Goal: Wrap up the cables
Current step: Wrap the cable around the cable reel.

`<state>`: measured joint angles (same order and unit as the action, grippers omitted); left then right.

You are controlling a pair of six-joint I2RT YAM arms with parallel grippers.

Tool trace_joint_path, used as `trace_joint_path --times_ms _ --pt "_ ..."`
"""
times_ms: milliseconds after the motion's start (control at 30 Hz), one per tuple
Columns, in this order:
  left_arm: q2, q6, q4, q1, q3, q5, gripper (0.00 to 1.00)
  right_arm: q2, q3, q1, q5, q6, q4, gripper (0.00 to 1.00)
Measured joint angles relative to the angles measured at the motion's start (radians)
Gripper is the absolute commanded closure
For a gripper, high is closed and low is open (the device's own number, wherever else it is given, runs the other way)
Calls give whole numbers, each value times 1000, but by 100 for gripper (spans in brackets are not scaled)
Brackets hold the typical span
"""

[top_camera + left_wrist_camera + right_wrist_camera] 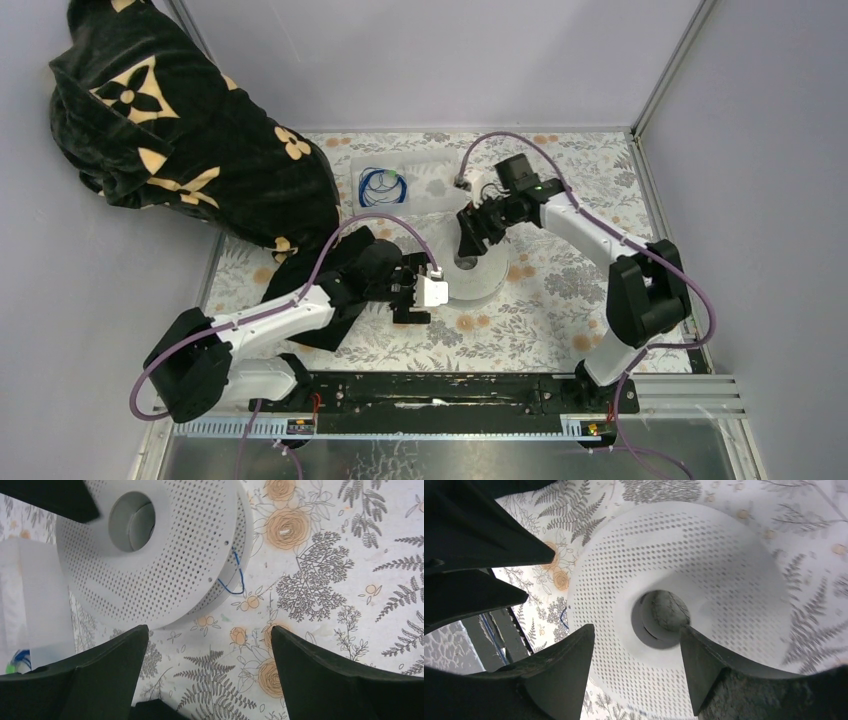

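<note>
- The right hand (636,629) straddles the perforated spool (704,555), one finger by the rim, one at the hub hole. This is probably to steady it, but I cannot tell whether it truly clamps
- The left hand (208,630) hangs released, fingers wide with nothing between them, so it looks free to fetch the loose end
- One blue cable (235,575) comes out of the gap between the flanges. Its short length runs across the rim, then hooks back above the bench (325,555)
- The other cables (383,186) lie coiled flat at the far side

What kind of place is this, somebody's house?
Probably a robot lab booth, not a house: plain grey walls close in a table, and a left arm and right arm bolted there reach over a white spool.
</note>
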<state>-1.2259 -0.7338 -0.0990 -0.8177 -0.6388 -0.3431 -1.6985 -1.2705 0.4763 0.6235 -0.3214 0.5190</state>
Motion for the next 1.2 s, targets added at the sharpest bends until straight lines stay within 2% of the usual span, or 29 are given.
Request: trace_joint_path --times_ms 167,433,667,1200 --pt "-33 -78 -1 -6 -16 -66 0 95 22 -90 8 0 9 30" --pt "-156 -201 -11 -45 -116 -64 0 219 138 -170 27 3 -2 29" --pt "-233 -263 -14 -85 -167 -32 3 228 166 -232 61 5 -13 30" --pt "-312 -299 32 -93 -189 39 12 228 178 -245 105 8 -28 30"
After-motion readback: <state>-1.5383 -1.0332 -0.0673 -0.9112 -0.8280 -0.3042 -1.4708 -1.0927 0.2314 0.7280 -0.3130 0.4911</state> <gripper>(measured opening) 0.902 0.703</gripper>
